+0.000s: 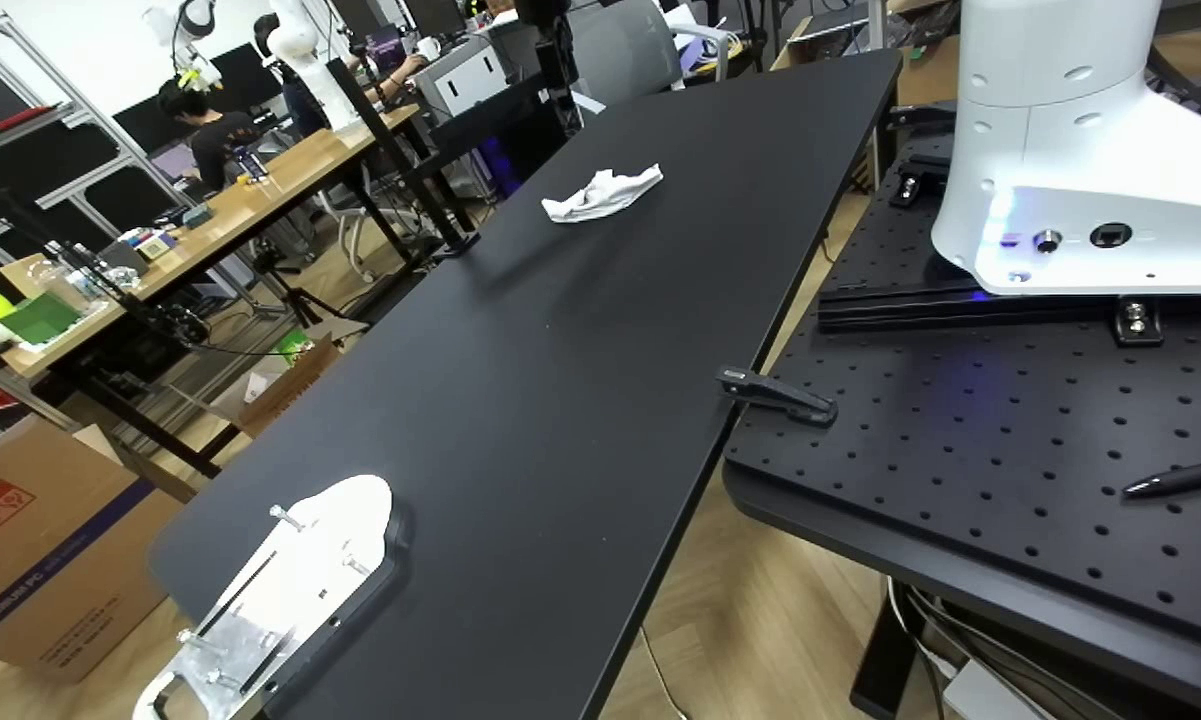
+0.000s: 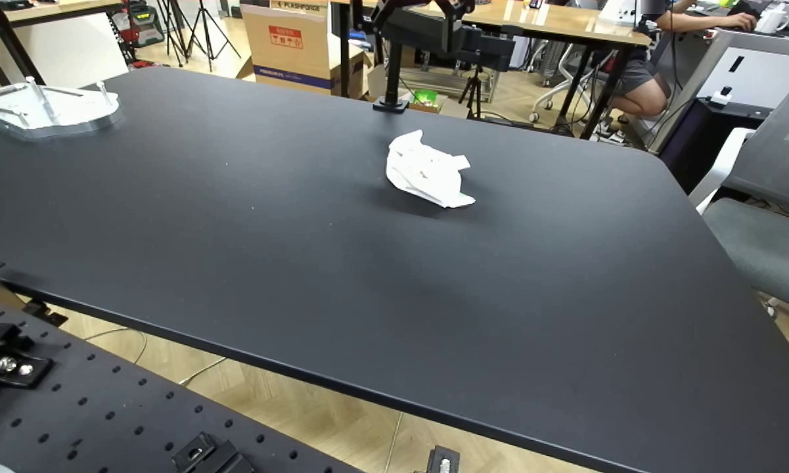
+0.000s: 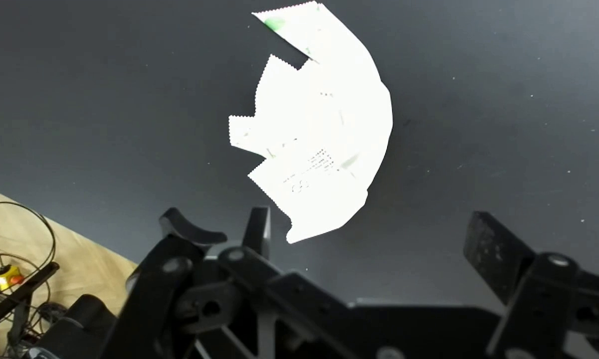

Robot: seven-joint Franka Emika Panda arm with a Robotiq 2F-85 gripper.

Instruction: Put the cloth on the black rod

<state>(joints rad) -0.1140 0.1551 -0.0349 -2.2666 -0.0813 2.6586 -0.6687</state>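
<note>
The white cloth (image 1: 603,194) lies crumpled on the black table and also shows in an exterior view (image 2: 427,172). In the wrist view the cloth (image 3: 324,124) is spread with zigzag edges and faint print. A black post with a sideways bar (image 1: 495,112) stands at the table's far edge; this bar (image 2: 489,49) looks like the black rod. It is not seen in the wrist view. My gripper (image 3: 369,223) is open and empty above the table, the cloth's near end showing between its fingers. The gripper also shows at the top of both exterior views (image 1: 565,95) (image 2: 405,36).
A white plate with upright pegs (image 1: 345,530) lies at one table end. A black clamp (image 1: 775,393) sits across the table edge by the perforated base plate (image 1: 960,450). A pen (image 1: 1185,478) lies on that plate. A grey chair (image 2: 768,223) stands beside the table.
</note>
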